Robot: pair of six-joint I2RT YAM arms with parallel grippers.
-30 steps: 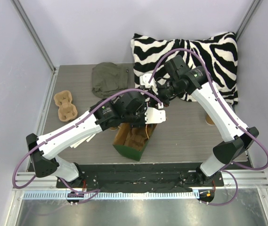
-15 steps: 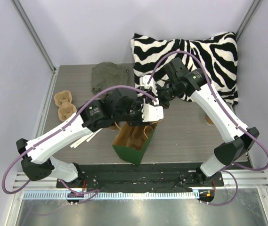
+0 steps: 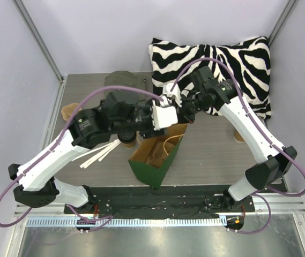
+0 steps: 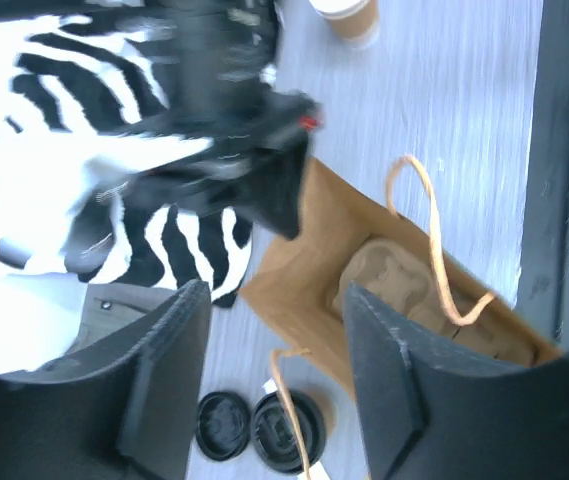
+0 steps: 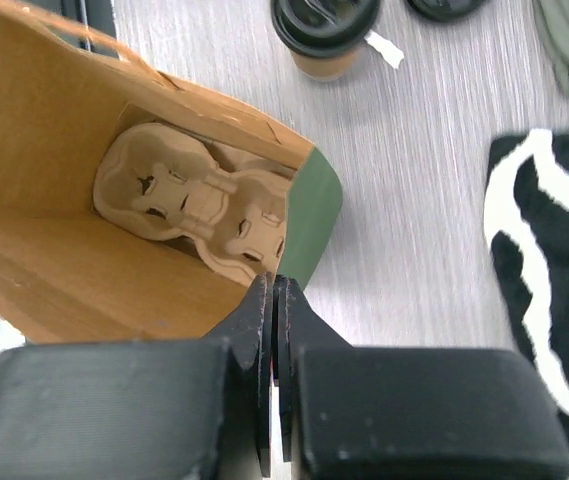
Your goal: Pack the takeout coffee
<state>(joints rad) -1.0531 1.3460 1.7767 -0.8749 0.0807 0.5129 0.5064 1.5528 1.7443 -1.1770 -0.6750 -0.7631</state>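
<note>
The takeout coffee [image 5: 324,30], a small tan cup with a black lid, stands on the table just beyond the green bag [image 3: 147,170]. It also shows in the left wrist view [image 4: 289,432] and, half hidden under my left arm, in the top view [image 3: 127,140]. The bag stands open with a pulp cup tray [image 5: 194,200] lying inside. My right gripper [image 5: 276,285] is shut on the bag's far rim. My left gripper [image 4: 276,295] is open and empty, above the bag's far edge and the cup.
A loose black lid [image 4: 222,425] lies beside the coffee. A lidless tan cup [image 3: 239,135] stands at the right. A second pulp tray [image 3: 68,111] and white strips [image 3: 96,155] lie left. An olive cloth [image 3: 121,81] and a zebra pillow [image 3: 232,59] lie at the back.
My left gripper has come up from over the bag's mouth, empty. The right gripper has kept hold of the bag's rim; the bag's mouth now shows uncovered.
</note>
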